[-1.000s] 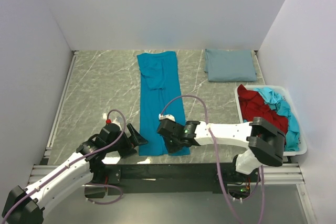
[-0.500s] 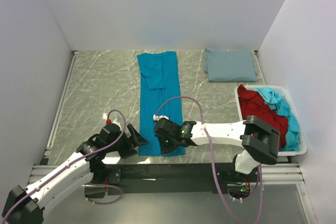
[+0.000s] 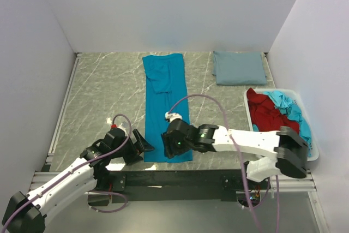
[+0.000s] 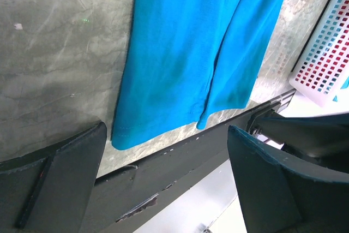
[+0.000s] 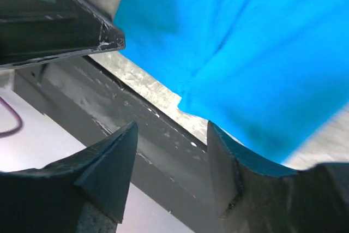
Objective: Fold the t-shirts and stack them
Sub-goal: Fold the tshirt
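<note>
A bright teal-blue t-shirt (image 3: pixel 166 99) lies flat on the grey marbled desk (image 3: pixel 106 88) as a long narrow strip, running from the far edge to the near edge, roughly in the middle. Its near hem (image 4: pixel 163 126) ends just short of the dark rail along the desk's near side. The left pincer (image 3: pixel 142 144) sits low just left of the shirt's near left corner. In the left wrist view its two dark fingers (image 4: pixel 60 181) stand wide apart with nothing between them, and the hem corner shows in the gap. The right pincer (image 3: pixel 170 148) is over the near end of the same shirt. Its jaws are also spread and hold nothing, and the wrist view shows a fold of the blue cloth (image 5: pixel 256 47) just beyond the fingertips; whether they touch it cannot be told. At the far right of the desk a dusty grey-blue t-shirt (image 3: pixel 238 67) lies folded into a neat rectangle. Near it on the right, a white plastic bin (image 3: pixel 247 107) holds a crumpled dark red t-shirt (image 3: pixel 265 114) and a light turquoise t-shirt (image 3: pixel 290 108).
</note>
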